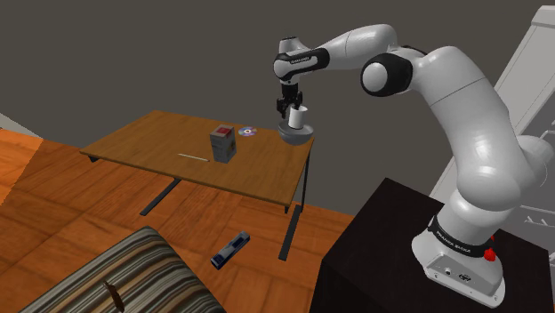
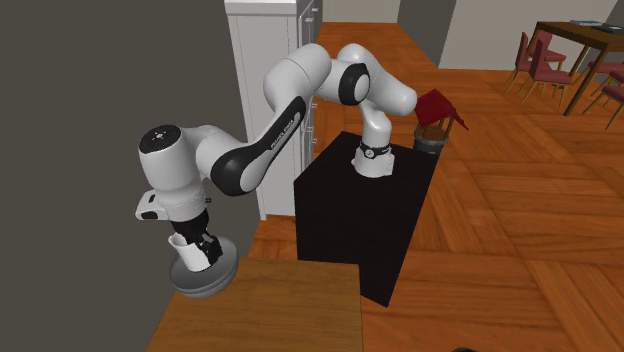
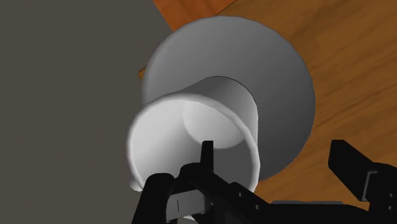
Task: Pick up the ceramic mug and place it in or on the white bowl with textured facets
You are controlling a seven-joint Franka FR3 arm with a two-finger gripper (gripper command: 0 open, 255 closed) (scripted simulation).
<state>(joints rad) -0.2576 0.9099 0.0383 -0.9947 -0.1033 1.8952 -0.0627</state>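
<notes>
Brown wooden surface (image 1: 178, 147) bears a pale grey round bowl (image 3: 286, 76) at its corner. The plain white cylindrical mug (image 3: 216, 105) sits inside, so the black claw (image 3: 249, 167) stands wide open, clasping nothing.

The table (image 1: 151, 142) offers open surface across its half toward the shoulder view's left. Obstacles: an upright box (image 1: 221, 143) near the middle, a flat disc (image 1: 246, 132) between box and bowl (image 1: 296, 136), and a thin stick (image 1: 192, 157) beside the box. The bowl occupies the corner; the mug (image 1: 298, 115) blocks its middle. Overhead approach to box, disc and stick is free.
</notes>
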